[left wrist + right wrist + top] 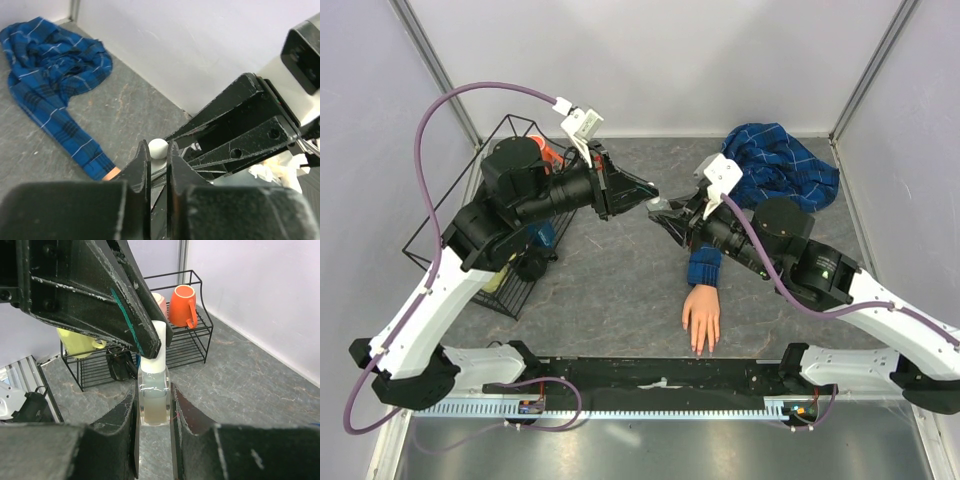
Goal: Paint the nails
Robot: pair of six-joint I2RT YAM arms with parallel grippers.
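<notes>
The mannequin hand (701,315) lies palm down near the table's front middle, fingers toward the arm bases, with a blue plaid sleeve (704,266). Its nails (700,348) are too small to make out. A small clear bottle (154,402) is held above the table, behind the hand. My right gripper (154,407) is shut on the bottle's glass body. My left gripper (158,152) is shut on its white cap (158,148). In the top view the left gripper (651,198) and the right gripper (666,214) meet tip to tip.
The rest of the blue plaid shirt (782,162) is heaped at the back right. A black wire rack (510,235) at the left holds an orange mug (181,305) and a yellow mug (80,342). A black rail (660,375) runs along the front edge.
</notes>
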